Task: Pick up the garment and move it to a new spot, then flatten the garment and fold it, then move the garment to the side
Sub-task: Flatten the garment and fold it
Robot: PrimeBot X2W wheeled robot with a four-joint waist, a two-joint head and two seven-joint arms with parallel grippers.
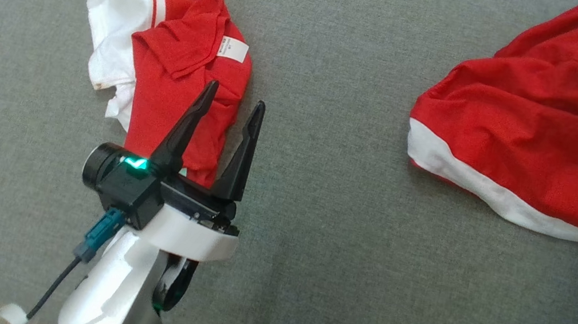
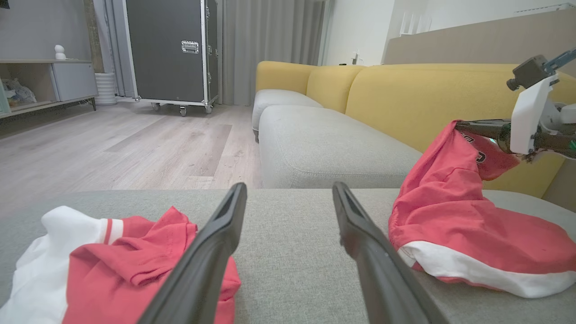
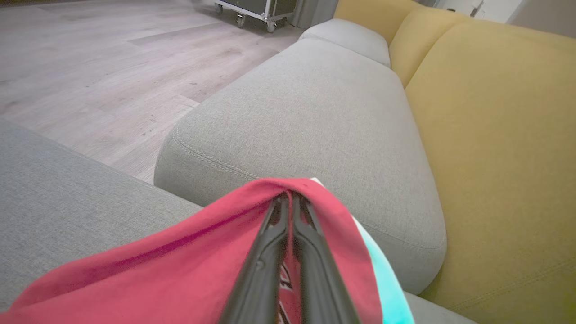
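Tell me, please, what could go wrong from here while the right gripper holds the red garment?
1. The right gripper pinches only a small fold of the red garment near its fingertips, while most of the cloth lies on the cushion. The fold may slip out during lifting.
2. The open left gripper hovers close to the crumpled garment. A low move could snag and drag it.

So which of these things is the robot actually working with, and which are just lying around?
In the job: red garment with white hem, pinched in the shut right gripper; open left gripper; grey cushion underneath.
Lying about: crumpled red-and-white garment, untouched; yellow sofa back; black wheeled case; shelf unit.
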